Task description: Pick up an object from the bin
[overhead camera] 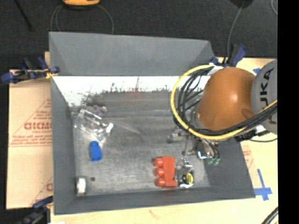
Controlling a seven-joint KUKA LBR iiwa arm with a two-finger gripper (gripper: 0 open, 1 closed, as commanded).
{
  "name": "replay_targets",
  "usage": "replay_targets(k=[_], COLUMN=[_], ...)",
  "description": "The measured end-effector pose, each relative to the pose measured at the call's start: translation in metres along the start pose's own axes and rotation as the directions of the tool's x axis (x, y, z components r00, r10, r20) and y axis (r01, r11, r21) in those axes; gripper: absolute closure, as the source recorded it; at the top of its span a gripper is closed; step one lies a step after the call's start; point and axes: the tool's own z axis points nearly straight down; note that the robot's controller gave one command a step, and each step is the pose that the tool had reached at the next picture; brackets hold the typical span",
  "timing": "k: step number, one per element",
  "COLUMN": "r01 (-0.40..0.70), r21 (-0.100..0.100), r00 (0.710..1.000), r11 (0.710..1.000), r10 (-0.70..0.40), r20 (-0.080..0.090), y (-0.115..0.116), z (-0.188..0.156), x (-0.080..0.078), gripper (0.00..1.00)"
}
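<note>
How the jaws stand cannot be told: the gripper (185, 167) is seen from above, and its lower end is mixed with wires and small metal parts, so neither a gap nor a grip can be read. It is also not clear whether anything is between them.

From the left side of the grey bin (126, 55), the first thing is a small white object (81, 185) in the front left corner, close to the wall. A little to the right and further back lies a blue cylinder (95, 151), alone on the floor. Just behind it is a crumpled clear plastic piece (93, 123), which has a small purple bit (99, 109) at its far end. The middle of the floor is bare metal.

Further to the right, near the front wall, lies an orange-red block (165, 171) with rounded knobs on its left side (it looks like a toy brick). The gripper is low just beside the right edge of this block, touching it or nearly so. Directly in front of the gripper there is a small yellow and black thing (188, 179), just beside the block.

Above the gripper is the wrist's rounded orange cover (224, 99), and loops of yellow and black cables (183, 107) hang around its left side.
</note>
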Motion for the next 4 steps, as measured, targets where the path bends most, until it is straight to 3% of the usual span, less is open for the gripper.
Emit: replay_targets(k=[1,2,3,4], r01=[-0.159,-0.268,-0.268,-0.019], r21=[0.0,0.002,0.002,0.003], r00=[0.987,0.963,0.963,1.0], r11=[0.987,0.963,0.964,1.0], r10=[0.159,0.268,0.267,0.019], r20=[-0.004,0.016,0.018,-0.005], y=[-0.049,-0.015,-0.016,-0.023], z=[0.123,0.135,0.135,0.136], x=[0.004,0.003,0.002,-0.027], gripper=[0.0,0.0,1.0,1.0])
